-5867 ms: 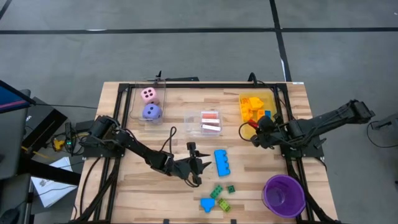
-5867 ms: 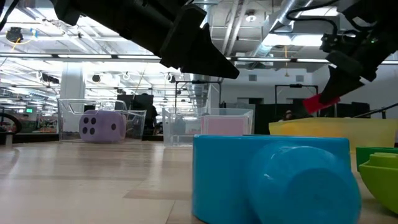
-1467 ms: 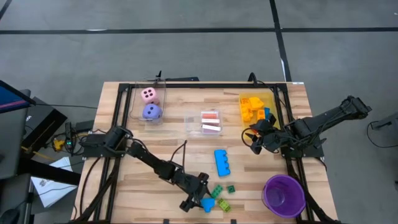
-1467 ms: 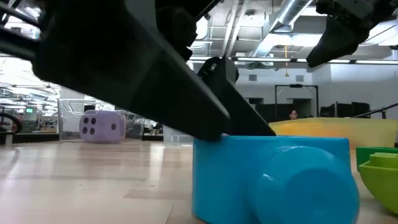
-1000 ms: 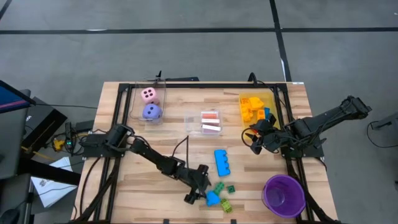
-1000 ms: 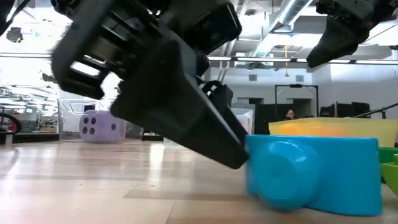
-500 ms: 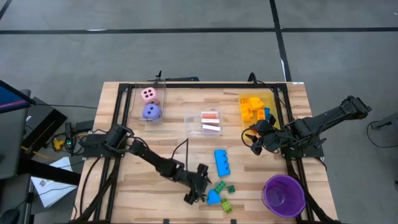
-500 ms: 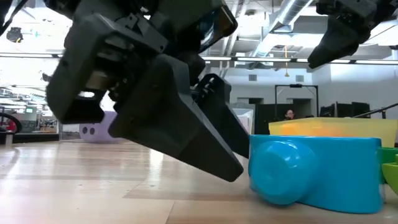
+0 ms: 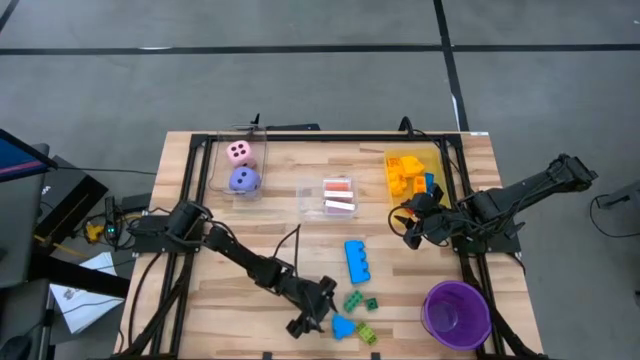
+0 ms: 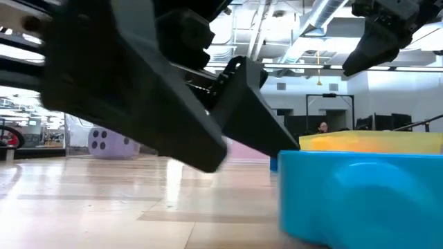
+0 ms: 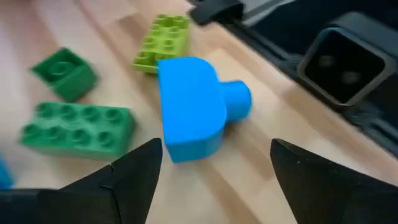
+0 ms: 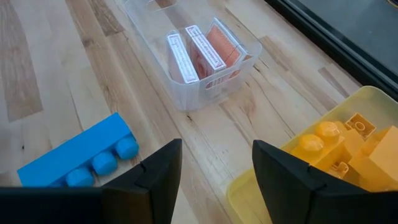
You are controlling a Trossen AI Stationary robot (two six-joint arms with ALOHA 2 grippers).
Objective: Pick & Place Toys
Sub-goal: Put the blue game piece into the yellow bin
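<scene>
**Arm partly in the way down at table level**

Down low, the left arm fills the upper left of the low view, a dark blur that hides part of the room behind it. Most of the purple die [image 10: 111,143] shows past it, and the blue rounded brick [image 10: 360,197] runs off the picture's edge on the right.

From above, the left gripper [image 9: 312,315] sits at the near edge of the table [image 9: 230,300], its fingers apart, with the blue rounded brick just beside its tips. Its wrist view shows that brick lying free on the wood between and ahead of the two fingers, not pinched. Near it lie a long green brick [image 11: 78,129], a small green brick [image 11: 64,73] and a lime brick [image 11: 161,40], the last blurred.

The right gripper [image 9: 403,218] hangs over the table beside the yellow bin [image 9: 392,185]. Its fingers [image 12: 152,171] stand apart with nothing between them. Under it lie the long blue brick [image 9: 357,262] and the clear bin [image 12: 205,93] holding pink-backed cards [image 12: 211,53]. The cards carry fine print along their edges, too small to read.

Yellow bricks [image 12: 348,146] fill the yellow bin, cut off at the frame. The pink die [image 9: 239,152] and the purple die sit together in a clear bin at the far left corner. A purple cup [image 9: 456,314] stands at the near right corner. No brand marks can be made out anywhere.
</scene>
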